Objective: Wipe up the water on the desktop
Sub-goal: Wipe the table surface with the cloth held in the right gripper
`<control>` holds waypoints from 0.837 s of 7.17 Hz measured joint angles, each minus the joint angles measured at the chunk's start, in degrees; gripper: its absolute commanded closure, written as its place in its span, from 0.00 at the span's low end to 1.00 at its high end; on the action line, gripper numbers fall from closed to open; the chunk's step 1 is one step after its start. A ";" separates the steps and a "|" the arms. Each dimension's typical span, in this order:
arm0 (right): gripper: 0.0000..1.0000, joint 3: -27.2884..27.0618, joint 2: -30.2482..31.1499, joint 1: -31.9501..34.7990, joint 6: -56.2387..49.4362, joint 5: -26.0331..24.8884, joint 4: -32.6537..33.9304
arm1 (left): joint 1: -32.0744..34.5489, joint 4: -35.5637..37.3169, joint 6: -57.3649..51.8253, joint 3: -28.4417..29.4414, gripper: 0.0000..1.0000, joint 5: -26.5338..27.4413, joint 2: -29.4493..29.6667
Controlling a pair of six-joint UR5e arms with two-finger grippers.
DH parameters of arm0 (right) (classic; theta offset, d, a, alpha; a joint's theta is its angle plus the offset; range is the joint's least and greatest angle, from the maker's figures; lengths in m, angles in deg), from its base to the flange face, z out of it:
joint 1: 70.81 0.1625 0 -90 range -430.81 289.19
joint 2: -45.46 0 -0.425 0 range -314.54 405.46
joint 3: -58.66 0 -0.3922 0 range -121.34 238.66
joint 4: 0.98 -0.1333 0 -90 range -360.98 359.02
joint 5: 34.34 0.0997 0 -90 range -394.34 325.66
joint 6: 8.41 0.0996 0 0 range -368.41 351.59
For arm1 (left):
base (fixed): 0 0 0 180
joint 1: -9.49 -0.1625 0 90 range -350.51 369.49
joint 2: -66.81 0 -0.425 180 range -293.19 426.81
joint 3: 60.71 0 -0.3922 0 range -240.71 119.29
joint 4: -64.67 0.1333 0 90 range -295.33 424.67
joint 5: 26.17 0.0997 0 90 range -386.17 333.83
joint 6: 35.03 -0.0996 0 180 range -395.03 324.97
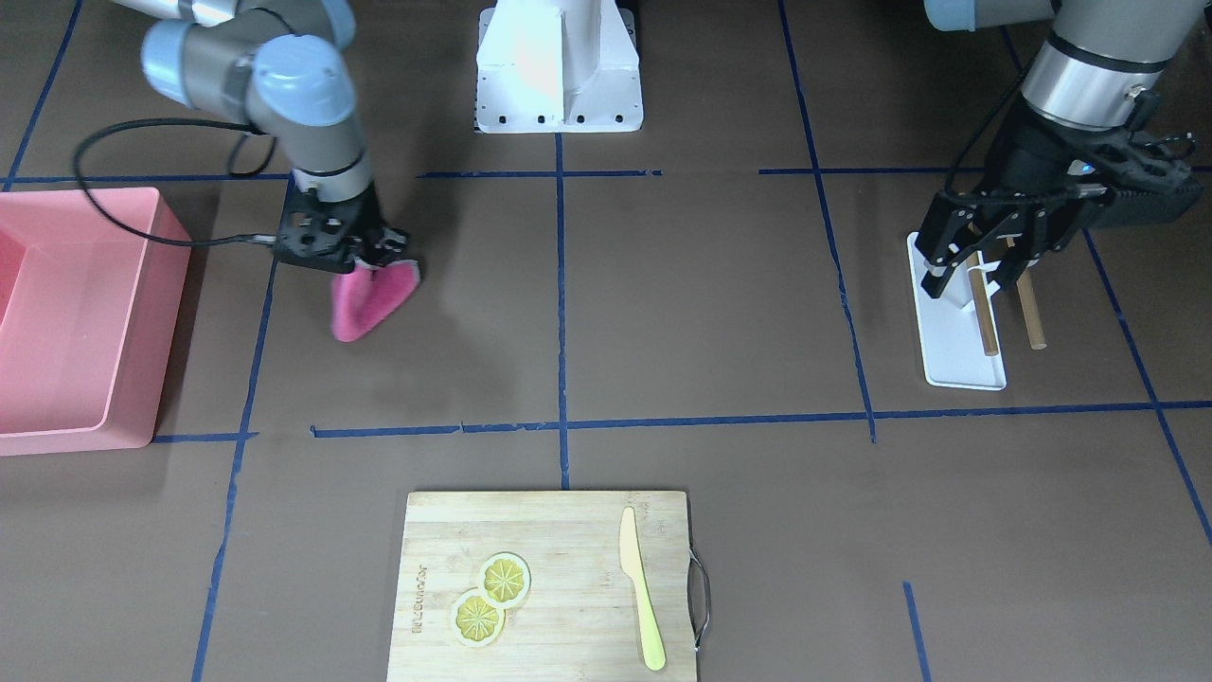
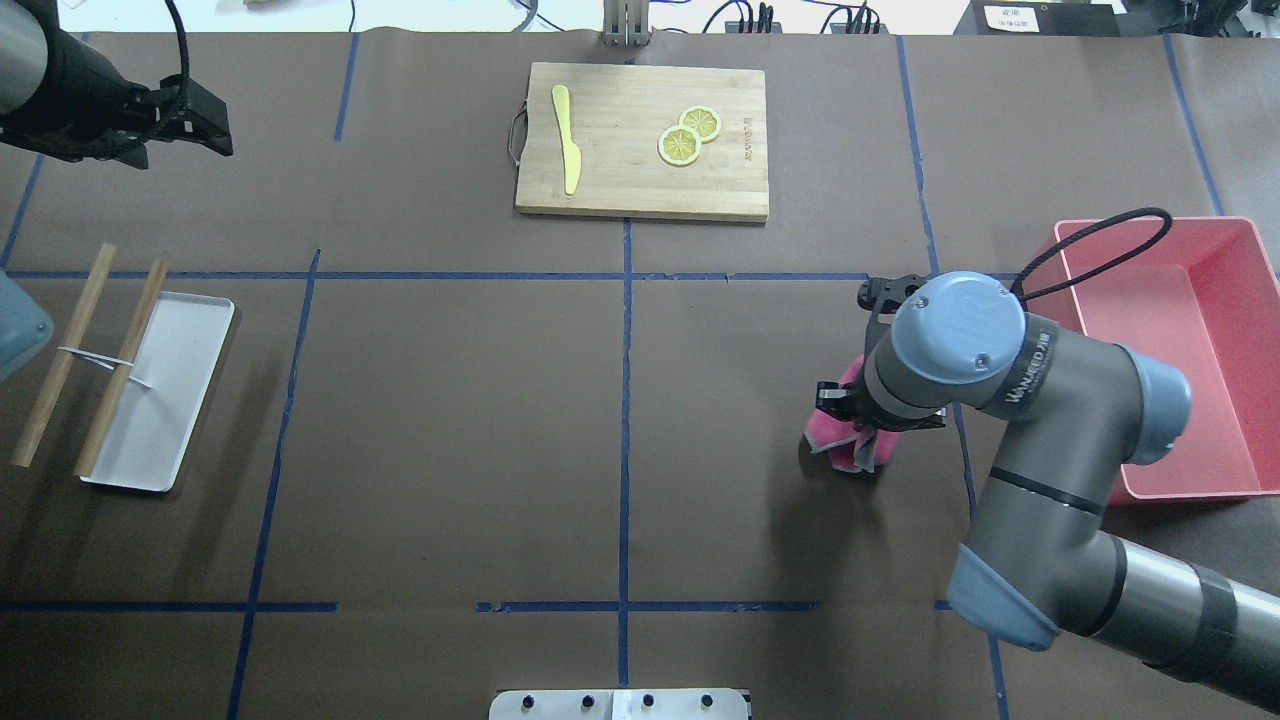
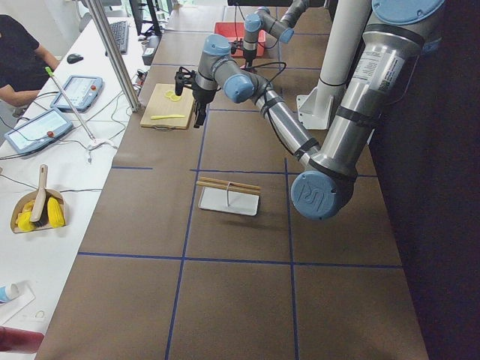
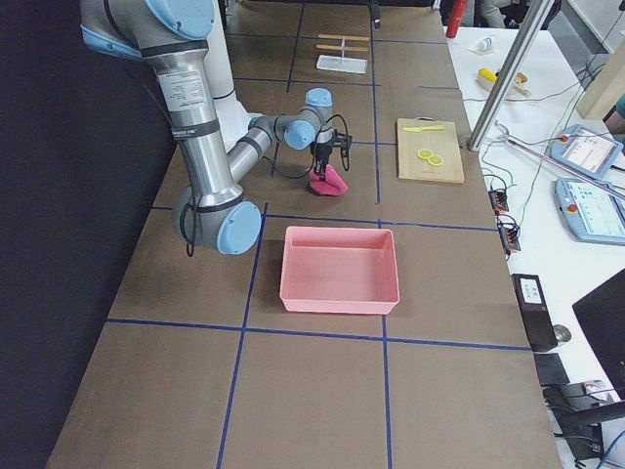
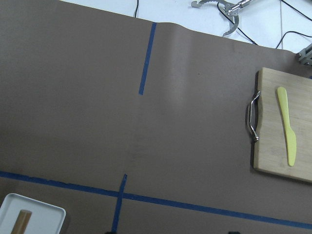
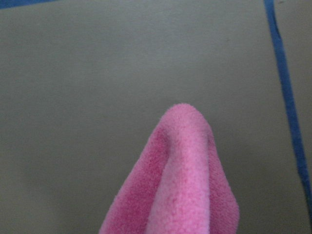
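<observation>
Left of centre in the front view, the right claw point(image 1: 365, 248) grips a pink cloth point(image 1: 371, 298) hanging low over the brown table point(image 1: 701, 303). No water shows. Wiping looks about to start; next, press down and sweep. The left claw point(image 1: 975, 270) hangs wide, upper right.

Bin, board and tray, set well apart.
A pink bin point(image 1: 57, 332) sits at one end. A bamboo cutting board point(image 1: 568, 606) carries two overlapping lemon slices point(image 1: 477, 618) and a yellow knife point(image 1: 641, 587). Two wooden sticks point(image 2: 62, 355) lie parallel at a white tray point(image 2: 175, 400).
</observation>
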 measured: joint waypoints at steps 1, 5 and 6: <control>1.00 -0.32 0.99 0.56 -1.48 0.57 0.04 | 0.92 0.17 -2.43 -0.30 0.07 -0.04 -1.11; 1.00 11.32 -17.92 -2.58 8.40 2.22 0.07 | 4.53 0.23 -9.98 -0.51 0.00 -1.08 -4.47; 1.00 13.96 -21.40 -3.14 10.27 2.29 0.04 | 5.48 0.18 -11.30 -0.53 0.00 -2.12 -5.22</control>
